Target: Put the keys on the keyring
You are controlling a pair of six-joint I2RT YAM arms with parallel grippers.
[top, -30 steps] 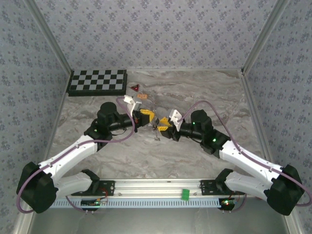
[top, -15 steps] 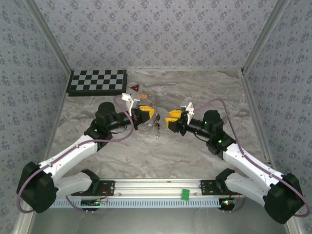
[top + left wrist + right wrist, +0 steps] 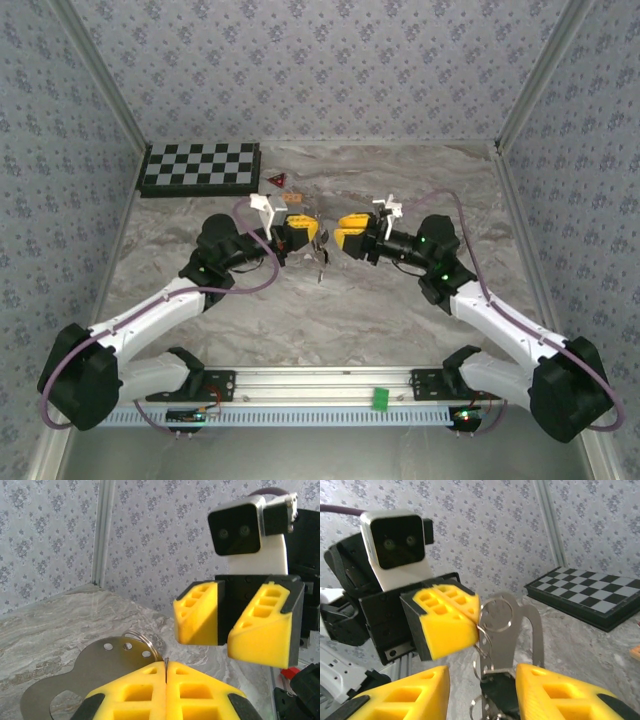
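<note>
Left tool: fingers together, clamped on the edge of a flat metal tag that carries the keyring. The keys hang in a bunch directly beneath this tool. Right tool: fingers apart, facing the left tool, held short of the hanging bunch. No contact with the bunch.

Silvery keyring, looped through a flat metal tag with punched holes, pinched at its edge in the closed left gripper and held above the table. Beneath it, thin wire loops and dangling keys. One black head hanging upright, blades too small to make out.
</note>
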